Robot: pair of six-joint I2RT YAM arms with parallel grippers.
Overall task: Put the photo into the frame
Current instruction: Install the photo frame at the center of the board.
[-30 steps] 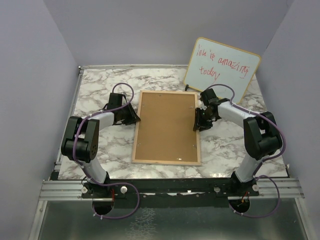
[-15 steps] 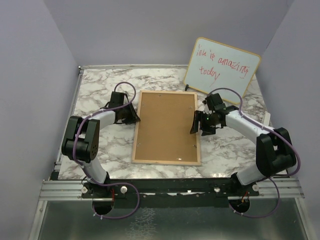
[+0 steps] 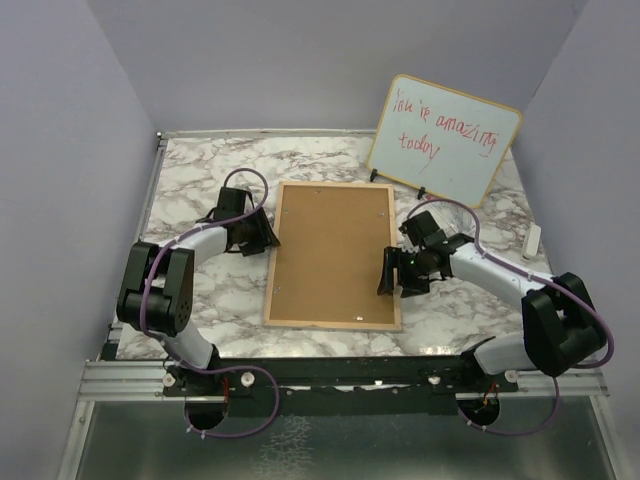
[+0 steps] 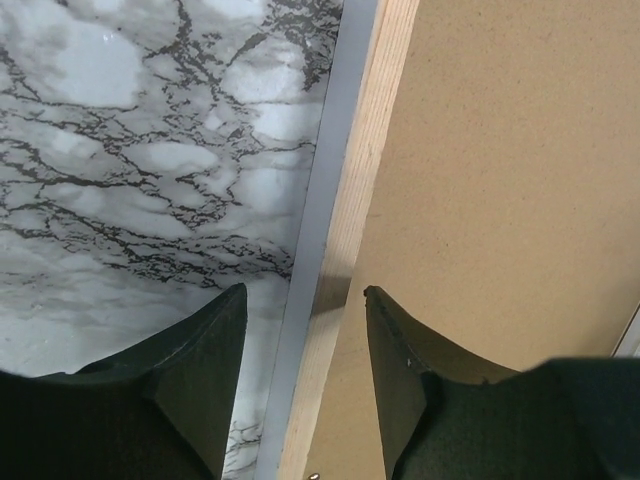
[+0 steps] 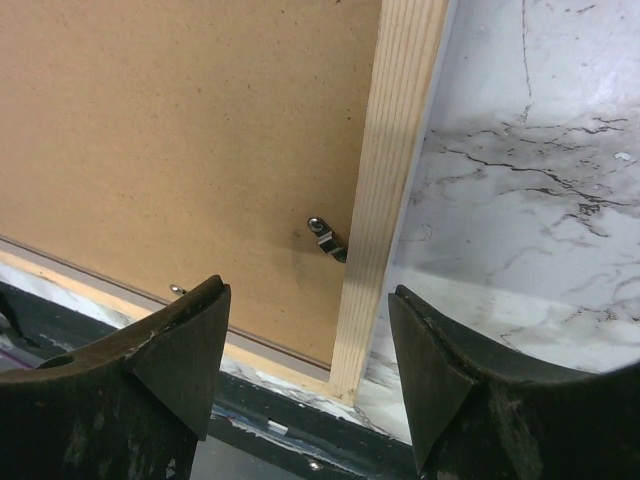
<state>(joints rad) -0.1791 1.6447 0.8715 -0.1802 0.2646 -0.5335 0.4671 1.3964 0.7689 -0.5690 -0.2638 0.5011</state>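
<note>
The frame (image 3: pixel 330 322) lies face down mid-table, its light wood rails around a brown backing board (image 3: pixel 333 250). The photo is hidden. My left gripper (image 3: pixel 264 232) is open at the upper part of the frame's left rail. In the left wrist view (image 4: pixel 303 292) its jaws straddle the rail (image 4: pixel 365 150), one finger over the marble, one over the backing board (image 4: pixel 520 180). My right gripper (image 3: pixel 388 272) is open over the right rail. In the right wrist view (image 5: pixel 308 290) the rail (image 5: pixel 400 130) and a small metal clip (image 5: pixel 328 240) lie between its jaws.
A wood-rimmed whiteboard (image 3: pixel 445 140) with red writing leans at the back right. A small white object (image 3: pixel 532 241) lies at the table's right edge. The table's black front edge (image 5: pixel 300 420) shows just past the frame's near corner.
My right gripper has moved along the frame's right rail from the upper part toward the near corner. The left gripper has stayed at the left rail.
</note>
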